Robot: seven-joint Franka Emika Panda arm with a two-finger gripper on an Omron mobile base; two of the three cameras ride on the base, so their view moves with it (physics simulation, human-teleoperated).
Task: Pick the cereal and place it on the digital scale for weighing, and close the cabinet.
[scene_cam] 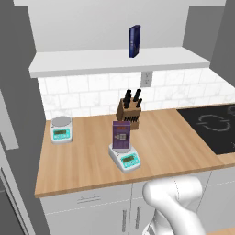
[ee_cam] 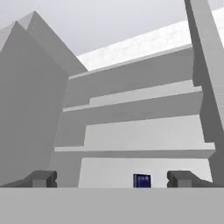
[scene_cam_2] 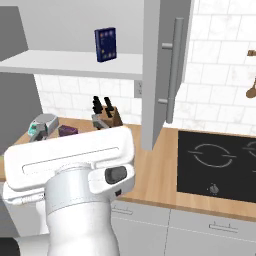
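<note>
cereal (scene_cam: 121, 136): purple-maroon box, upright on platter of the digital scale (scene_cam: 125, 158), askew unit near front of counter (scene_cam: 82, 160). Placing looks done, in my judgement.
my gripper (ee_cam: 112, 178): tips spread wide, nothing btwn them; released. Aimed up into the cabinet.
cabinet (ee_cam: 131, 105): open; white shelf (scene_cam: 114, 59) exposed. Closing is what's left.
key relation: right door (scene_cam_2: 165, 70) swung out toward me, edge-on in right base view, long axis vertical. In hand view I take the tall grey panel at right edge to be that door, so it lies to right of my tips, not btwn them. Next move prob needs me to get outside its face and push it back toward the shelf.
door handle (scene_cam_2: 173, 70): long vertical silver bar on its outer face; poss push/hook pt.
left door: grey slab at left of hand view; angle hard to tell.
blue box (ee_cam: 141, 180): on shelf, straight ahead btwn my tips, well back. Not mine; leave it. Sits inside door sweep, shouldn't block.
twin scale (scene_cam: 61, 129): back-left of counter, well apart.
knife block (scene_cam: 129, 111): just behind cereal, low, clear of doors.
cooktop (scene_cam_2: 220, 162): under/right of open door.
</note>
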